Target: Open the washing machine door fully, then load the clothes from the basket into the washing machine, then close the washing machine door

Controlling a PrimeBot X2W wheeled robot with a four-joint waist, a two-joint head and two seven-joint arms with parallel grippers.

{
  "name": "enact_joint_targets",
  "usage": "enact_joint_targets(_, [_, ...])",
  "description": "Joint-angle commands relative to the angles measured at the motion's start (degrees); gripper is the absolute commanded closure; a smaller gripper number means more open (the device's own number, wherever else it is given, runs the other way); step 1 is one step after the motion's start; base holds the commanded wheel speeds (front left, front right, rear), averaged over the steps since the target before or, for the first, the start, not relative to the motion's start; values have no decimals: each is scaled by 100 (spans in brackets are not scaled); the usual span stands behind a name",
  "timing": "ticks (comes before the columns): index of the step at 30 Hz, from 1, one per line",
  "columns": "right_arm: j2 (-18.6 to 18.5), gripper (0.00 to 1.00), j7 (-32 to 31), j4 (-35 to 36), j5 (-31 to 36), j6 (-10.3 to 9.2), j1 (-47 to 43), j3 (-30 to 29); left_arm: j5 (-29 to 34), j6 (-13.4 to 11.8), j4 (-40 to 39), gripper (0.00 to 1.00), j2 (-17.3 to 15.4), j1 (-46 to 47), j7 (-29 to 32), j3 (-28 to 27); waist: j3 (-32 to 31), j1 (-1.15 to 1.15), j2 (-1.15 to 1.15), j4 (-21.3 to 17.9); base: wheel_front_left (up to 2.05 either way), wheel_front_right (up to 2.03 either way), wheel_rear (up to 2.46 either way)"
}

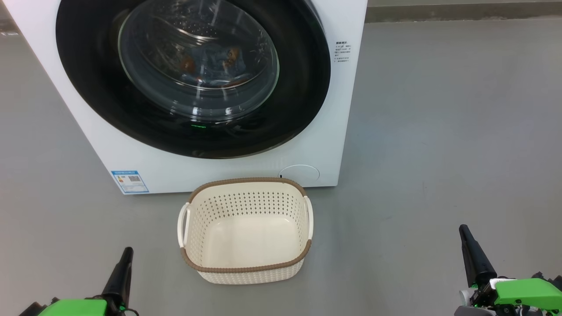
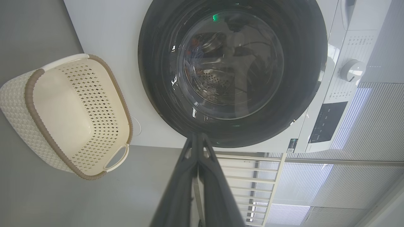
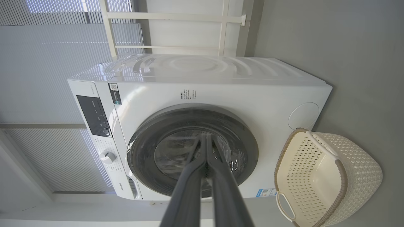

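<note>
Both my grippers sat low and drawn back, fingers pressed together with nothing in them: the left gripper (image 1: 126, 255) at my lower left, the right gripper (image 1: 464, 235) well out at my lower right. The washing machine door (image 1: 193, 74) lay ahead of and above both of them, flush against the front of the washing machine (image 1: 338, 131), and through its glass I could make out the clothes (image 1: 210, 61), blue with orange patches, lying inside the drum. The basket (image 1: 248, 180) stood on the floor just before the machine, between my two hands, with nothing in it and its long side running across my view. Judging by that, loading and closing looked done and nothing called for another reach. Had the door needed a last press, what counted was that it sat toward my left: my left fingers pointed almost at its lower rim, while the right gripper stood well apart, off beyond the machine's right edge, so the left arm had the shorter way.
</note>
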State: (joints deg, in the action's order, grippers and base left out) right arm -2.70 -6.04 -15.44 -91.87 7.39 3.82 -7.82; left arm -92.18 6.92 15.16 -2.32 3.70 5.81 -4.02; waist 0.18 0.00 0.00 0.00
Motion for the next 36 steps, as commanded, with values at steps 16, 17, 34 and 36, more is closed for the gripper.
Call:
enact_joint_targets(16, [-18,100,-46,142,-29,10,237,129,-34,57,-112,100,-90,245,33,-207,0,0,0,0,0,0,0])
enact_joint_targets(17, [-18,100,-46,142,-29,10,237,129,-33,57,-112,100,-89,245,34,-208,0,0,0,0,0,0,0])
enact_joint_targets(34, [-18,100,-45,142,-29,10,237,129,-24,57,-111,100,-82,246,43,-219,0,0,0,0,0,0,0])
enact_joint_targets(36, [-18,100,-45,142,-29,10,237,129,-23,57,-111,100,-81,246,44,-220,0,0,0,0,0,0,0])
